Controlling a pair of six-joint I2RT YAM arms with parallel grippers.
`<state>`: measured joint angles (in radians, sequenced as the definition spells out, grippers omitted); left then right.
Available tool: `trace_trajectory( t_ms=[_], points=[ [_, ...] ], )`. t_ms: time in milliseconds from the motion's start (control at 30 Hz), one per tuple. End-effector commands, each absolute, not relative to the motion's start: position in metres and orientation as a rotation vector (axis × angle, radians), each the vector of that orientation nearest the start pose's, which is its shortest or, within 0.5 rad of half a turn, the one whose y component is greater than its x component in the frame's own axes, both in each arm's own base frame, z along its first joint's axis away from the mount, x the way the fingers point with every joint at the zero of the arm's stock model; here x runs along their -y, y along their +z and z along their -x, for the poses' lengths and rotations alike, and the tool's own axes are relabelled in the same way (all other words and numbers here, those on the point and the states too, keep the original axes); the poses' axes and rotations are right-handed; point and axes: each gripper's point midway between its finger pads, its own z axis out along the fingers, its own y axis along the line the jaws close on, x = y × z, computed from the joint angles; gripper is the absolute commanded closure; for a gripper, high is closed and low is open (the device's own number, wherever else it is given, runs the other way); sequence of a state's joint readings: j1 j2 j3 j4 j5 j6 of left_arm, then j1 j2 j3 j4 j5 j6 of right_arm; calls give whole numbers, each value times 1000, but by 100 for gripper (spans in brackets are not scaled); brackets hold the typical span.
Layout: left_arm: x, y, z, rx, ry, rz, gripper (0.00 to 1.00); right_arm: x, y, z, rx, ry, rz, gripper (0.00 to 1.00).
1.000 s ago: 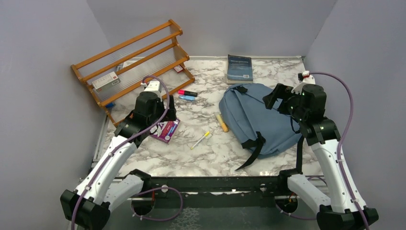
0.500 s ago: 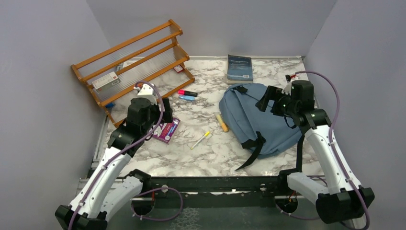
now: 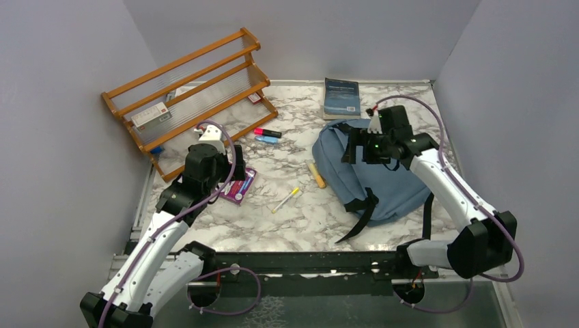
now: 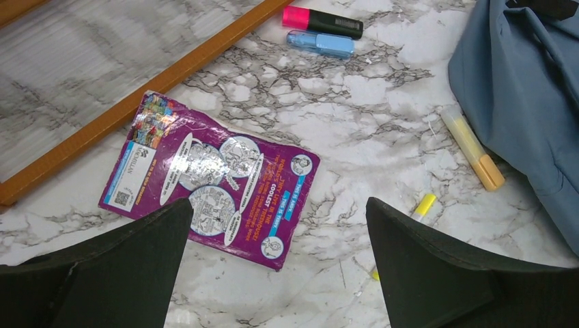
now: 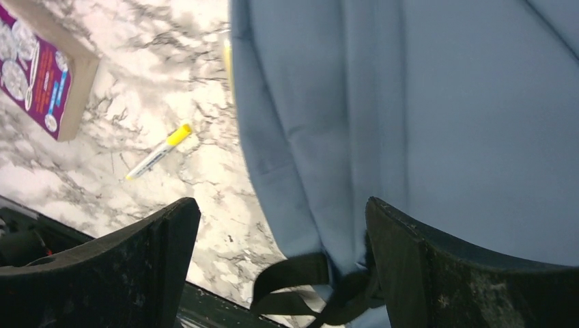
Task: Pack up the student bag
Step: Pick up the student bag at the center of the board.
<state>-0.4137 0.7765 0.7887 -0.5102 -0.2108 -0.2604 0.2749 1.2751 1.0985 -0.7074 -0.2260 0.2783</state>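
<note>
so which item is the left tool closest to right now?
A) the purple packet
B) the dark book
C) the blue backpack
A: in the left wrist view the purple packet lies flat just ahead of the left tool, in line with the gap of its open jaws. In the top view the book and the backpack sit well off to the right.
</note>
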Motion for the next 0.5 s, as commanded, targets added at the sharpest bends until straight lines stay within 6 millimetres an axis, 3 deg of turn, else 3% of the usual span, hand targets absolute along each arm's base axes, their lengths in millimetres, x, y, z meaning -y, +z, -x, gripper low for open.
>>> trace_trajectory(
  t_ms=[0, 167, 300, 467],
  points=[
    [84, 211, -265, -2036, -181, -24, 1, -166, 174, -304, -2467, 432, 238, 4],
    [82, 212, -265, -2032, -171, -18, 1, -203, 168, -326, -2432, 381, 284, 4],
    [80, 213, -265, -2027, -165, -12, 1, -215, 162, -354, -2410, 233, 278, 4],
    [81, 214, -264, -2023, -170, -14, 1, -223, 140, -386, -2426, 54, 255, 8]
  ],
)
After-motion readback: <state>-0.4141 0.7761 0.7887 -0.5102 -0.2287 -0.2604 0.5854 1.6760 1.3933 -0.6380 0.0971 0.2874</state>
